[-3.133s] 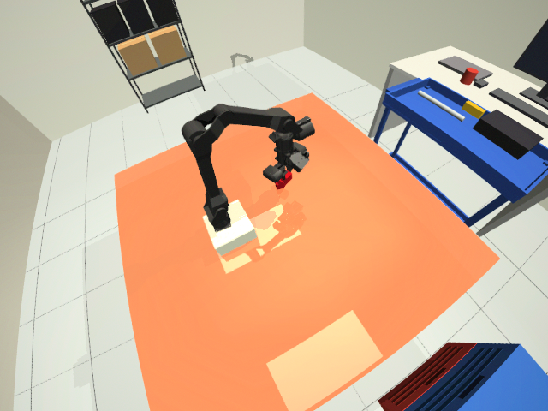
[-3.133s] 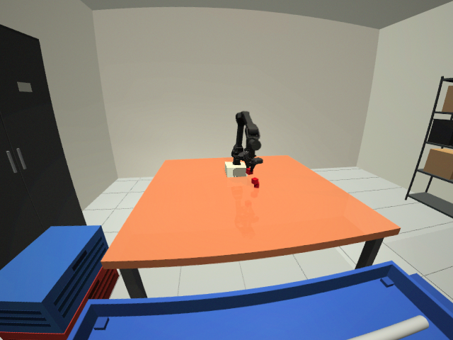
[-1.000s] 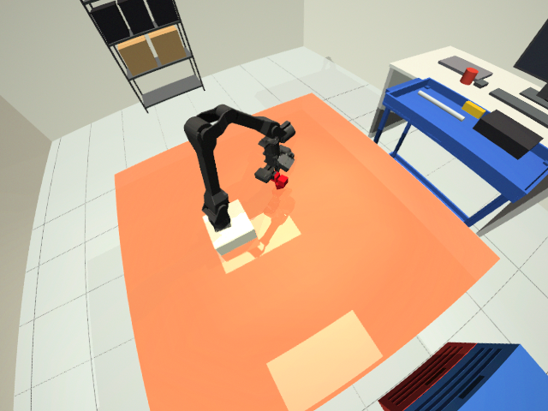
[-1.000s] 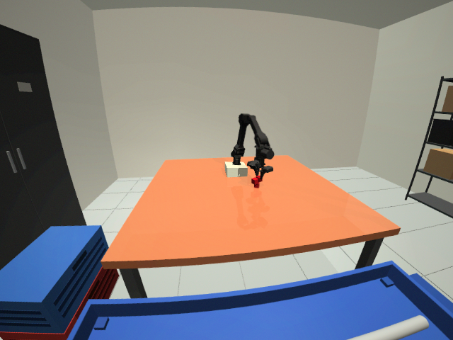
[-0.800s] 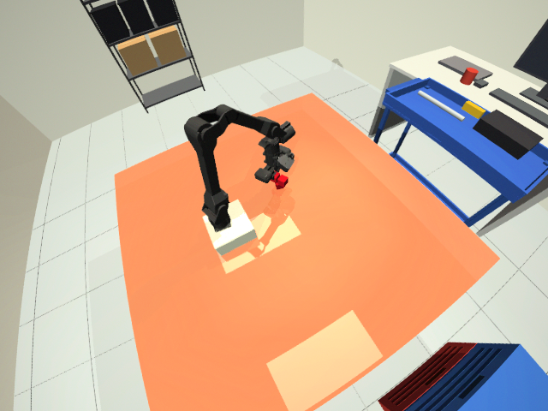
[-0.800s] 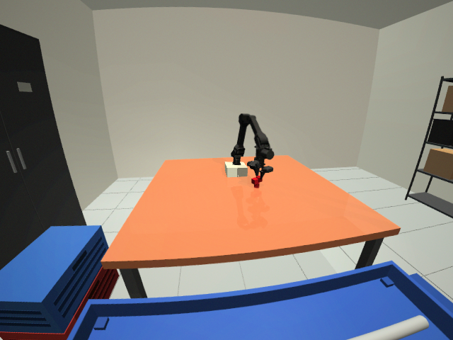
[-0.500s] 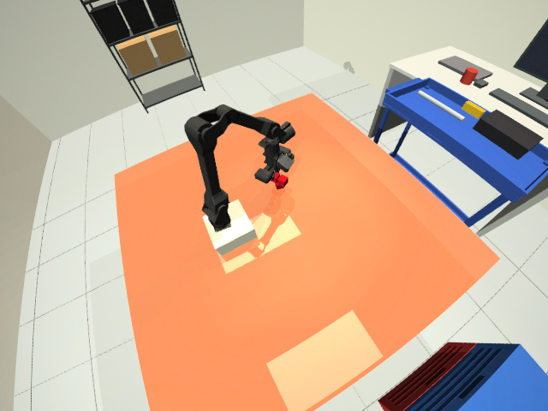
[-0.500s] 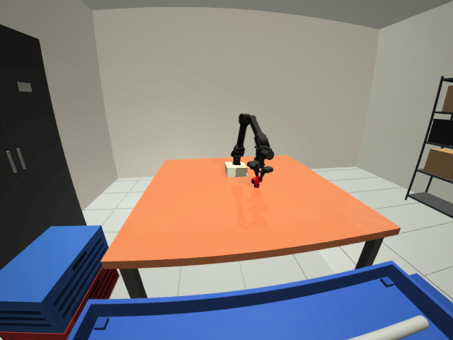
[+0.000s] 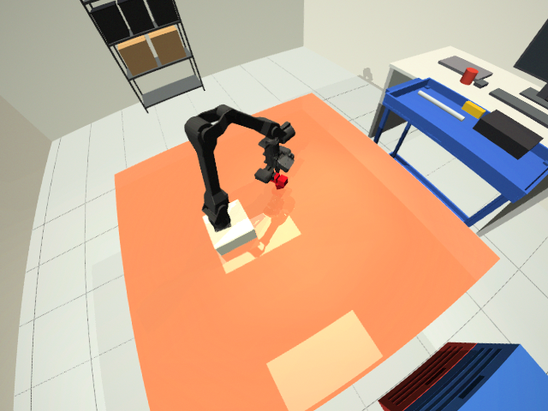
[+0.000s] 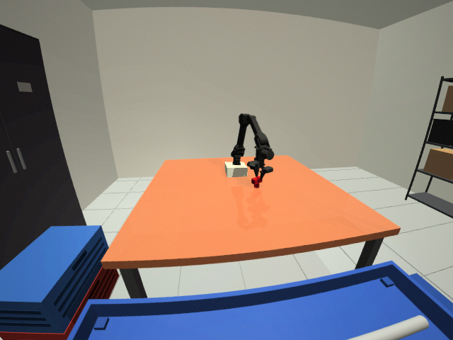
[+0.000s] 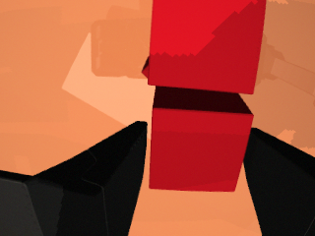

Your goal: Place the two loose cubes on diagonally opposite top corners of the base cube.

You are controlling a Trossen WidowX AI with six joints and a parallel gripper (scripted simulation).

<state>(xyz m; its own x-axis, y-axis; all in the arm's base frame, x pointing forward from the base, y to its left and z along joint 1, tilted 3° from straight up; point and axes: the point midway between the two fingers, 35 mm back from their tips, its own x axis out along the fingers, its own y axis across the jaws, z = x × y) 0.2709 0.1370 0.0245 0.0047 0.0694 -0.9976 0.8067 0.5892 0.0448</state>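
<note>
Item: red cube stack on the orange counter, just in front of the arm. In the wrist view we recorded two red cubes: the near cube lying between the black fingers, and the far cube just beyond it, with a narrow dark gap between the two. Both looked level. The fingers stood parted a shade wider than the near cube, flanking it on either side; we judged them open and gripping nothing. The base cube lay almost wholly hidden beneath the pair; the exterior view showed only a small red cluster with a lower part under an upper one, too small to read further. Progress, as we judged it: both loose cubes appeared set on the base with the gap kept, and the release was under way; clearing the fingers from the near cube and withdrawing upward without brushing it remained. Whether the cubes capped opposite corners exactly, we could not tell. Surroundings: the arm stood on a white block; pale patches of light fell on the glossy counter. The room had a tiled floor, grey walls, a shelf rack, a blue bench, a dark cabinet and a blue crate.
</note>
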